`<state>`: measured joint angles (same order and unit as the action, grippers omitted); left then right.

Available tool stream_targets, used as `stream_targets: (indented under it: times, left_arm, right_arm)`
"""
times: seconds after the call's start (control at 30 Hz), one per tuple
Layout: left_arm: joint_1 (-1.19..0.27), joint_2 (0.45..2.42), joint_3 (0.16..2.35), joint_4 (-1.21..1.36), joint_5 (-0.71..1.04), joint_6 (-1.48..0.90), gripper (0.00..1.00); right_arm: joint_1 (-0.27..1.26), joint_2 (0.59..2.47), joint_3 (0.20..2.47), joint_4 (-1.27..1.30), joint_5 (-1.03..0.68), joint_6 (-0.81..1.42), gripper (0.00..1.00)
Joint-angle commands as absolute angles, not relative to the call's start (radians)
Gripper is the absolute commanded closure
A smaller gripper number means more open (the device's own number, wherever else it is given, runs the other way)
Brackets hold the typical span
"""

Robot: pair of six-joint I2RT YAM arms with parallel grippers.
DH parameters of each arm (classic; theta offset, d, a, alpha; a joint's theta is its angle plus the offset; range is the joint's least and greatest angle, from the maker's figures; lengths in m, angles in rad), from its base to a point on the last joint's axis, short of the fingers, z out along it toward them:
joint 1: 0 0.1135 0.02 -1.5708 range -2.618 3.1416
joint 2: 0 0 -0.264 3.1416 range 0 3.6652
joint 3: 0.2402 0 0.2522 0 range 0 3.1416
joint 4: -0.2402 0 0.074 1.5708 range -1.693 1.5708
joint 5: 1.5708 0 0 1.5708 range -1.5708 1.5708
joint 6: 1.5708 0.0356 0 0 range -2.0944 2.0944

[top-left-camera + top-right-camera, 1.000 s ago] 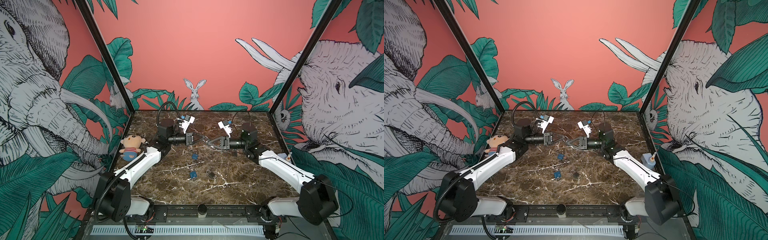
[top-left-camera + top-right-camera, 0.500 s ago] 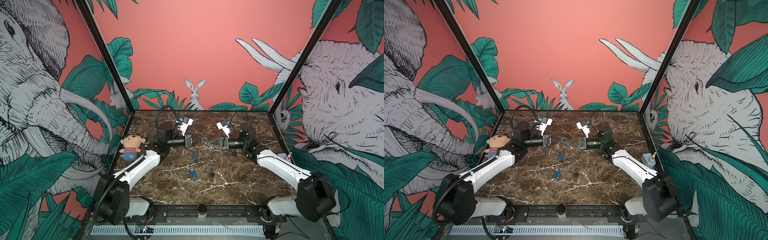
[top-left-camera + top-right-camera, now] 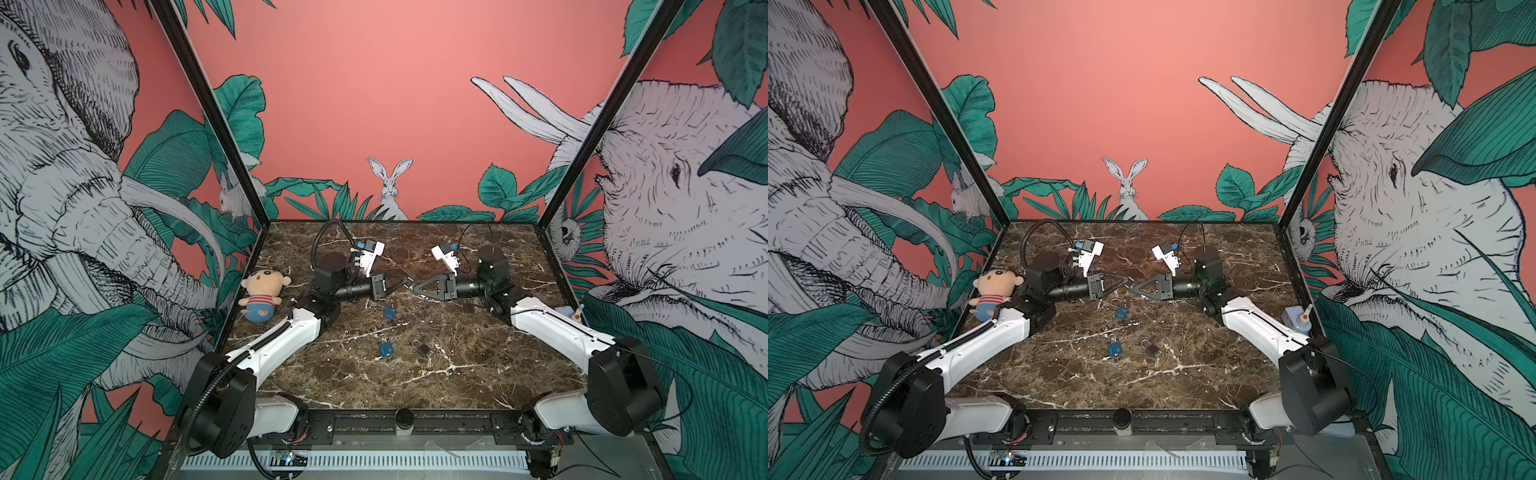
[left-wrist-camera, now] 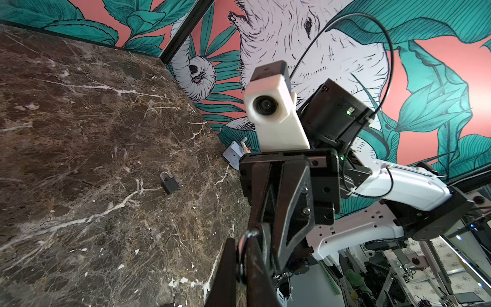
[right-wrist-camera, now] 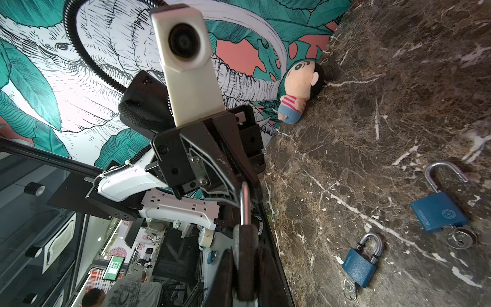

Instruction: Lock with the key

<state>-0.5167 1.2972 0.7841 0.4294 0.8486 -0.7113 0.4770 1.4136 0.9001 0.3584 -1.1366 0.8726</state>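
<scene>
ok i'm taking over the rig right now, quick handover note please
Right gripper: shut on a dark metal padlock, raised over the brown marble table.
Left gripper: shut, seemingly on that lock's silver shackle; no key visible there.
On the table: blue padlock, shackle open, key inserted; second blue padlock, shackle closed, key inserted; small black padlock, closed.
Left: likely the held lock and the open blue one.
</scene>
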Motion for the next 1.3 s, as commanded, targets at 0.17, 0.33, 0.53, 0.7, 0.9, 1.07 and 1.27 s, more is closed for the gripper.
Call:
stream_targets:
  times: [0.17,0.33,0.53,0.7,0.9,1.07,1.27]
  left_arm:
    - [-0.652,1.343,0.721,0.291,0.96,-0.701,1.0]
    - [-0.669,1.341,0.711,0.292,0.965,-0.704,1.0]
    - [-0.676,1.335,0.702,0.281,0.934,-0.697,1.0]
    - [-0.663,1.323,0.747,0.211,0.848,-0.643,1.0]
    - [-0.543,1.337,0.75,0.34,0.841,-0.742,1.0]
    - [-0.474,1.303,0.804,0.289,0.826,-0.718,1.0]
    - [-0.469,1.273,0.881,0.192,0.839,-0.664,1.0]
  right_arm:
    - [0.503,1.432,0.984,0.697,-1.125,0.886,1.0]
    - [0.504,1.453,0.992,0.695,-1.12,0.872,1.0]
    - [0.504,1.484,1.015,0.704,-1.124,0.871,1.0]
    - [0.505,1.485,0.995,0.677,-1.125,0.846,1.0]
    - [0.498,1.43,0.951,0.477,-1.046,0.695,0.9]
    - [0.467,1.372,0.894,0.404,-0.999,0.639,0.65]
    - [0.428,1.334,0.822,0.467,-1.005,0.693,0.57]
